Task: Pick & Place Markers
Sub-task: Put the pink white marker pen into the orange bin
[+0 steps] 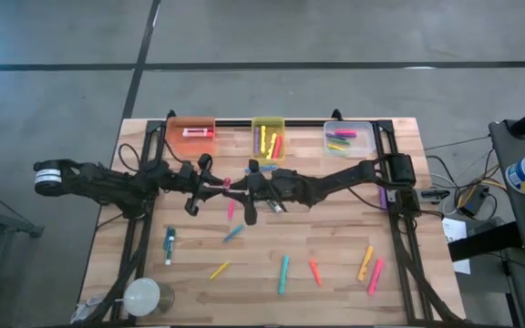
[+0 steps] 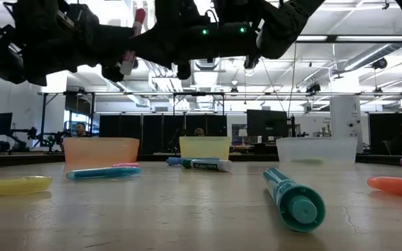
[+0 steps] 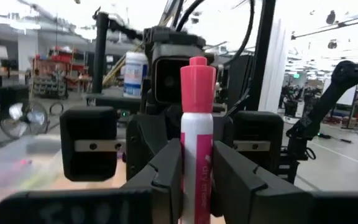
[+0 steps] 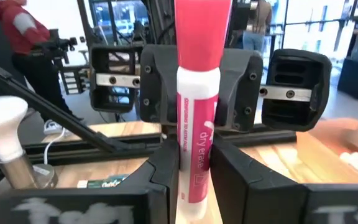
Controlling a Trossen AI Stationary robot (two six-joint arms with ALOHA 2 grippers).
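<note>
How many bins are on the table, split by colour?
Orange bin: 1
Yellow bin: 1
Clear bin: 1
Total: 3

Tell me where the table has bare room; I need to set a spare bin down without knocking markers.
Bare wood lies at the near right corner, past the pink marker, and along the left edge between the blue marker and the orange bin. The near middle is scattered with markers, and both arms crowd the centre below the yellow bin.
</note>
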